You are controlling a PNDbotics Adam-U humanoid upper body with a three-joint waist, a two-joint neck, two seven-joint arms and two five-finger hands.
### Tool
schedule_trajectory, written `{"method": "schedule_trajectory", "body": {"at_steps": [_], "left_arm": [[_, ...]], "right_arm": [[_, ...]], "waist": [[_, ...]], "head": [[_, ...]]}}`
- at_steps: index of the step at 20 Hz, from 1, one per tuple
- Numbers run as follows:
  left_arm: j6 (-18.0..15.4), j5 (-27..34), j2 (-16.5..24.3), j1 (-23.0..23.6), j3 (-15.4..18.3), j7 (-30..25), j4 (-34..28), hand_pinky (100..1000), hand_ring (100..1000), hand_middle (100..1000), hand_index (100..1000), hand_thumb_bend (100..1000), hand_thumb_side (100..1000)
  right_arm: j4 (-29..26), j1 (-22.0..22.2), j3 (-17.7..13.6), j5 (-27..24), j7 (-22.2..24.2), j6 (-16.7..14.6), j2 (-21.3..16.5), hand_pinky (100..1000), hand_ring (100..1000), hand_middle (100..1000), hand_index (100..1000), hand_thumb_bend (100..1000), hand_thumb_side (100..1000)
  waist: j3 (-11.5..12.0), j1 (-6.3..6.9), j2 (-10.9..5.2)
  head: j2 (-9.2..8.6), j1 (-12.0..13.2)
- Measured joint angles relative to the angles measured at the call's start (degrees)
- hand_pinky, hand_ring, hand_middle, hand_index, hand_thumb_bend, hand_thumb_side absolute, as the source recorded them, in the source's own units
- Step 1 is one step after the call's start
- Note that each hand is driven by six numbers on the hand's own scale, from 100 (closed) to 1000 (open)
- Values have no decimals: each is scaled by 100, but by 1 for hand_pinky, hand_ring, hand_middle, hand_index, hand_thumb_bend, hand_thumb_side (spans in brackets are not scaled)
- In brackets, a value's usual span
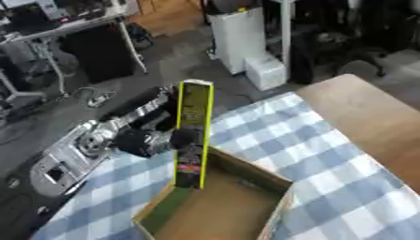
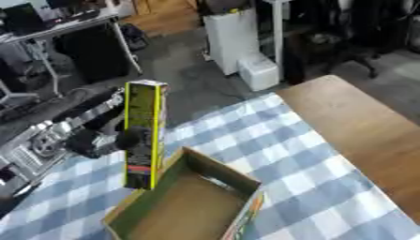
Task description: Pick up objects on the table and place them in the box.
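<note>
Gripping a tall, narrow yellow-and-black cardboard packet (image 1: pixel 193 133) about halfway up its length, the robot's left hand (image 1: pixel 164 139) comes in from the left side of the view, its dark fingers curled round the packet's edge. The packet stands nearly upright, its top end well above the table and its lower end, which carries a small red label, hanging at the near-left corner of an open brown cardboard box (image 1: pixel 221 206); whether that end rests on the box rim or hangs just over it cannot be told. The box sits on a blue-and-white checked tablecloth (image 1: pixel 328 159), its plain brown floor showing, with one green-tinted inner wall on the left side. Beyond the cloth's right edge lies a bare light wooden tabletop (image 2: pixel 361 131). The black-and-silver left arm (image 1: pixel 90 143) stretches back from the hand toward the lower left of the view. The right hand shows in neither view. Behind the table, on the grey floor, stands a white upright cabinet (image 1: pixel 239 37).
</note>
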Motion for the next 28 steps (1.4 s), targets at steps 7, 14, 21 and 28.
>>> {"method": "schedule_trajectory", "body": {"at_steps": [7,14,21,28], "left_arm": [[-512,-483,-286,83,2,199,419,100,100,100,255,303,846],[-960,-987,-580,292,-73,247,1005,100,100,100,269,301,843],[-867,-1790,-412,663,-350,-789,1369,426,599,678,865,947,660],[-316,-1510,11,1027,513,-871,532,555,707,810,870,841,862]], "right_arm": [[0,-83,-2,-28,-63,54,0,446,404,409,642,100,1000],[0,-138,-4,-48,-109,98,2,446,404,409,643,100,1000],[0,-140,-42,-47,-194,112,2,446,404,409,645,100,1000],[0,-32,-110,-4,-211,-4,2,444,403,407,642,100,1000]], "waist": [[-66,8,9],[-106,8,39],[-112,29,40],[42,-4,41]], "head": [[-72,-10],[-95,-174],[-154,-263],[-243,-461]]}}
